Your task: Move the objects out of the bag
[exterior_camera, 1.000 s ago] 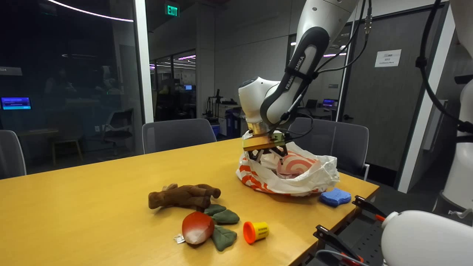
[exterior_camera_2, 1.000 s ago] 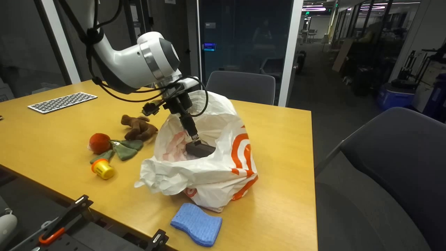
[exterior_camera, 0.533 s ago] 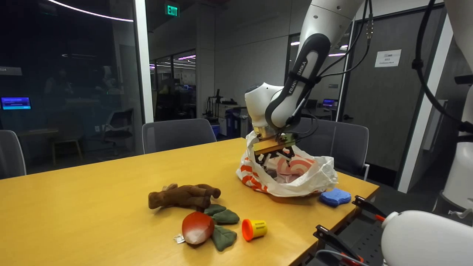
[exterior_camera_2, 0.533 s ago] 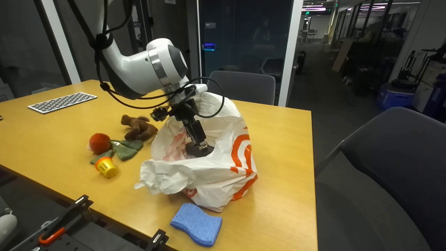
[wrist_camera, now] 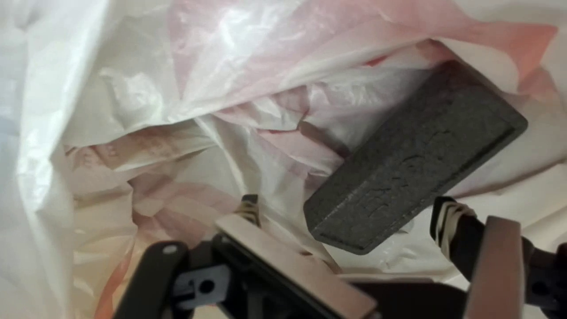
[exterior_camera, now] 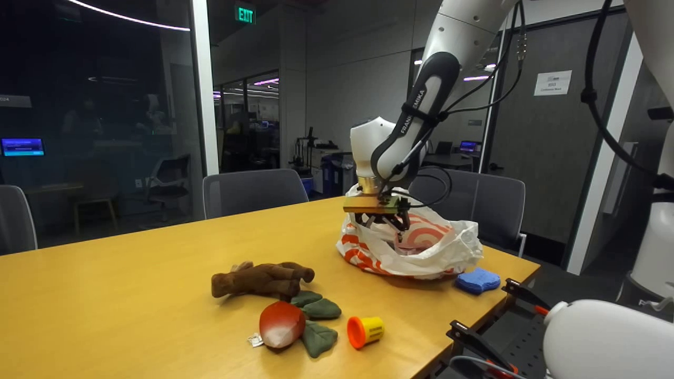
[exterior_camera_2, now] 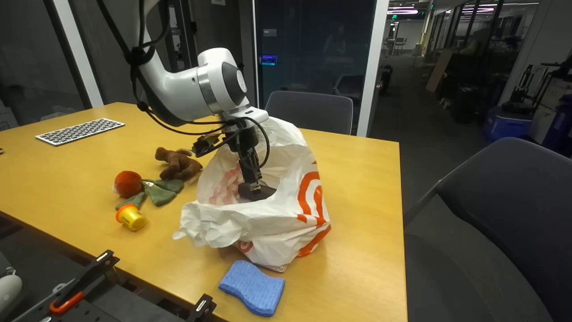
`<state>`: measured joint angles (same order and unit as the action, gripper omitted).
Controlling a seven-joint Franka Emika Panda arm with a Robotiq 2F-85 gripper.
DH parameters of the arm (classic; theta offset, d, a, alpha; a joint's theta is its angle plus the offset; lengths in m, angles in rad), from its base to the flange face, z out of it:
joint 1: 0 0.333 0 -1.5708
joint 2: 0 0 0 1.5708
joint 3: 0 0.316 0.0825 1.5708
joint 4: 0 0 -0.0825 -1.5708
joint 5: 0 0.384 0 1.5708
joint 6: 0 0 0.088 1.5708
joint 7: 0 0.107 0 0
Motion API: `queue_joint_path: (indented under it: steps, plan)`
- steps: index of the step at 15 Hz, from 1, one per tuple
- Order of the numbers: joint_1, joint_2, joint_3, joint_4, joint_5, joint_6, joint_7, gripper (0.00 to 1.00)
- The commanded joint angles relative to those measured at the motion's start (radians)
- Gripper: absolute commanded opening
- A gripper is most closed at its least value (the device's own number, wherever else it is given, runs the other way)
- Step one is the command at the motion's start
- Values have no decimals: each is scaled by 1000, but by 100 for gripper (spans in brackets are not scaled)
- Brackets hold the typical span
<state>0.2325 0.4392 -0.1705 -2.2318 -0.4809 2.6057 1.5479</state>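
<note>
Wrist view: parted jaws leave room beside block (wrist_camera: 412,164).

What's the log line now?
Gripper: open, at bag opening | dark block: in bag, ungrasped | on table: blue sponge, yellow tub, brown plush, red plush

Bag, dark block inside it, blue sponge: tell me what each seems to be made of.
Bag: thin plastic film, slightly glossy, going by the crinkles and bright highlights.
Dark block: matte, maybe dense foam or felt; the grainy, creased face leaves it open.
Blue sponge: probably cellulose or foam, matte, from its finely textured, shineless top.
</note>
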Motion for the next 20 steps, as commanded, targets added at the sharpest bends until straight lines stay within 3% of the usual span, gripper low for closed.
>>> queue_joint_path:
  steps: [1, 7, 8, 9, 14, 20]
  plan:
    - [27, 70, -47, 52, 22, 74, 165, 100]
    - [60, 166, -95, 89, 43, 133, 328, 100]
    - [70, 181, -107, 96, 44, 138, 342, 75]
    - [88, 193, -127, 99, 33, 148, 363, 74]
    - [144, 216, -170, 113, 24, 122, 395, 36]
    - [168, 144, -165, 84, 16, 19, 359, 34]
